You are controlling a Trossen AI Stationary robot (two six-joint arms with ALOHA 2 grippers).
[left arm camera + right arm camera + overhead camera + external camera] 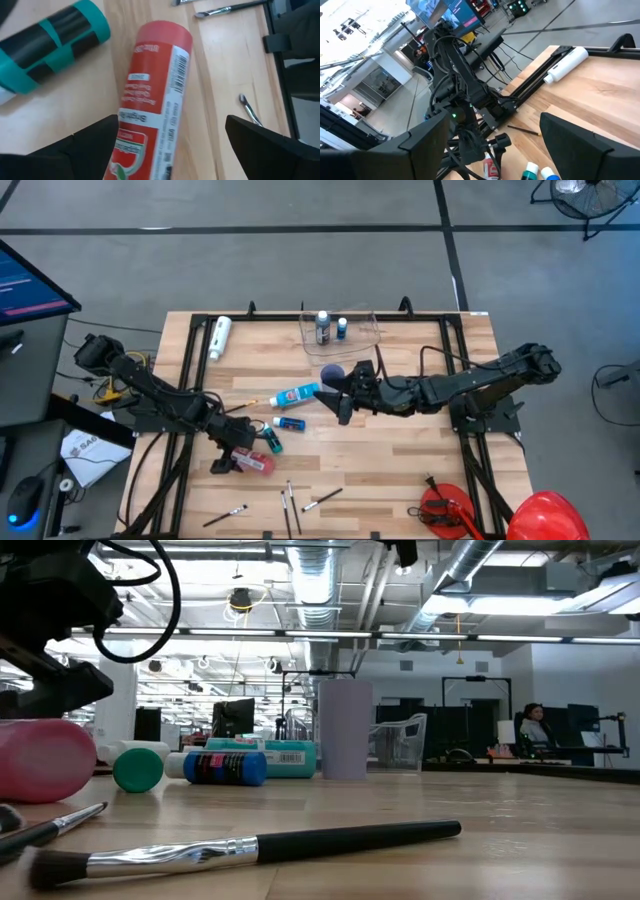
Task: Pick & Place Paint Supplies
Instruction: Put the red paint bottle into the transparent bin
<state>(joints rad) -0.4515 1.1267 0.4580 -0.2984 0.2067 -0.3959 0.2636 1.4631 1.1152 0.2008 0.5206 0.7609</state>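
- Left gripper (237, 459): we see its jaws spread wide, straddling the red paint bottle (150, 105) lying near-left on the table (400, 470), nothing gripped.
- We advise centring the jaws on the bottle's body before closing.
- Right gripper (335, 401): open, empty, mid-table.

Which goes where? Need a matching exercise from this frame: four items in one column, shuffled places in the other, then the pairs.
Items:
1. red paint bottle
2. white tube
3. black-labelled bottle
4. large brush

Places:
A. standing inside the clear plastic tub
B. lying alone near the table's far left corner
C. lying between the open fingers of the left gripper
D. lying nearest the camera in the low view

Pairs: 1-C, 2-B, 3-A, 4-D
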